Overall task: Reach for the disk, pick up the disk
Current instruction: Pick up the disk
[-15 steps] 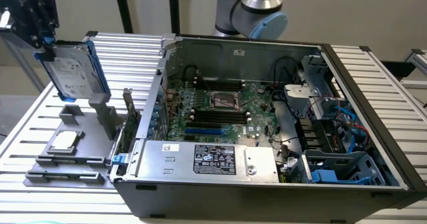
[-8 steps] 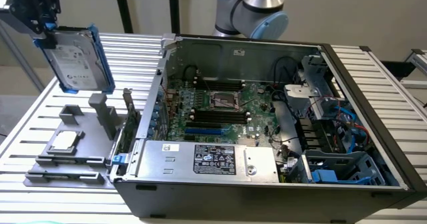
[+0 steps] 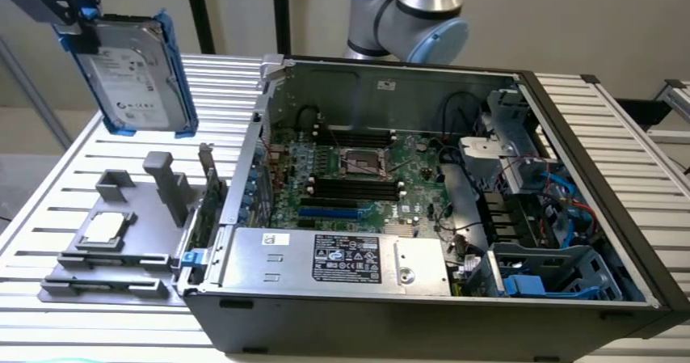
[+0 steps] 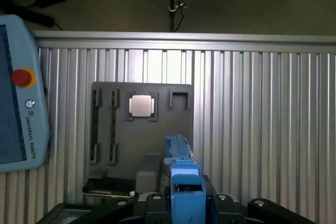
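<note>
I'm holding the disk [image 3: 135,76] aloft.
My end effector [image 3: 84,17] is clenching its upper edge, above the grey tray [image 3: 129,238].

Arm [image 3: 415,11] held high, jaws pointing down, clamped on the disk [image 3: 135,72]

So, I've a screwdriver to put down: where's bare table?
Bare slatted table: between the grey holder tray and the far edge, below the held disk, and at the exterior view's right of the computer case. Crowded: the tray with its processor chip.
</note>
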Action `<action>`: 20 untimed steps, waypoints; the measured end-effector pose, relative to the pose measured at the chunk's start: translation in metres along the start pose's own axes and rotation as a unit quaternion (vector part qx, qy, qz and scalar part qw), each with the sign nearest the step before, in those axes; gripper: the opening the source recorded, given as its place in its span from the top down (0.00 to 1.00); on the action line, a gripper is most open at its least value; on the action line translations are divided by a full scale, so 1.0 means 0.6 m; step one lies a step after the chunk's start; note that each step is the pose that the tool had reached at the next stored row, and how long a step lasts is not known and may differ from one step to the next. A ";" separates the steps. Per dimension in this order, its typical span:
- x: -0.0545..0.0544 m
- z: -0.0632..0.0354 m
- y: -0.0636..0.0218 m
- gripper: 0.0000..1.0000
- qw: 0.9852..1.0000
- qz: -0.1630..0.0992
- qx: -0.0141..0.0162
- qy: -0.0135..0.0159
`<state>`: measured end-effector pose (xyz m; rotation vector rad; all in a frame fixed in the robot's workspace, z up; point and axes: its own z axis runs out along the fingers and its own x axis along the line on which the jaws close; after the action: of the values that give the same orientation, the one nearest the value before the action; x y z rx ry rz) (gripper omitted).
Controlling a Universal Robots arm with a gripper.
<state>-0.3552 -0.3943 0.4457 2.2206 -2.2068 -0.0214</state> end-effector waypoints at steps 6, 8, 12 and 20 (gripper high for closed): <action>0.010 -0.046 -0.041 0.67 1.000 0.000 -0.001 -0.002; 0.013 -0.059 -0.054 0.67 1.000 0.000 -0.002 -0.003; 0.016 -0.070 -0.084 0.67 1.000 0.000 -0.002 -0.009; 0.023 -0.075 -0.145 0.67 1.000 0.000 -0.002 -0.019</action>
<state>-0.2673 -0.4075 0.4892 2.2378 -2.2228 -0.0692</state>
